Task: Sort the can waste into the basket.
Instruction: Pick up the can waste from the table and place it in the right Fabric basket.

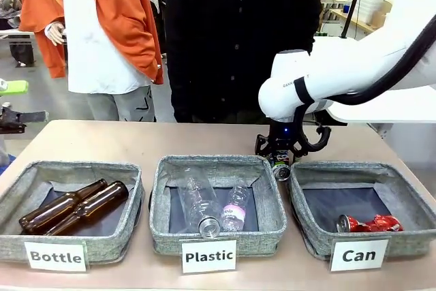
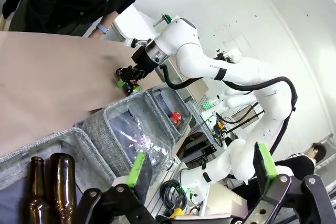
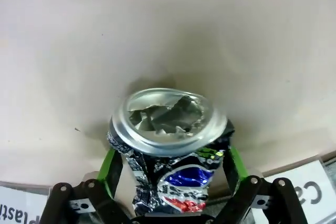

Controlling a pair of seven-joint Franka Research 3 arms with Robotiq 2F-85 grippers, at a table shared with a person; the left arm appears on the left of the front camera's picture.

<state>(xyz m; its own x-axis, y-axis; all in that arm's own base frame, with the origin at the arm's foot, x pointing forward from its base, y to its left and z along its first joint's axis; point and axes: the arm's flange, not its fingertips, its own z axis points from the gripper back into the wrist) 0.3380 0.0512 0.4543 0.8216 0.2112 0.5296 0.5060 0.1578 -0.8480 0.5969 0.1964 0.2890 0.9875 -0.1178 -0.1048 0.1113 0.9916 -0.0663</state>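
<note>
Tan tabletop (image 1: 136,142) carries three grey fabric baskets. Right gripper (image 3: 170,182) is clamped on the crushed black-and-silver can with coloured print (image 3: 168,150), held just behind the gap between the "Plastic" basket (image 1: 216,168) and the grey "Can" basket (image 1: 402,195). Crushed red can (image 1: 371,223) lies inside the "Can" basket. Left gripper (image 2: 202,174) is spread wide, empty, above the "Bottle" basket (image 1: 20,189) with the brown glass bottles (image 2: 50,192).

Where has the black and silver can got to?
The can is clamped in the right gripper, held over the table behind the gap between the Plastic basket and Can basket.
</note>
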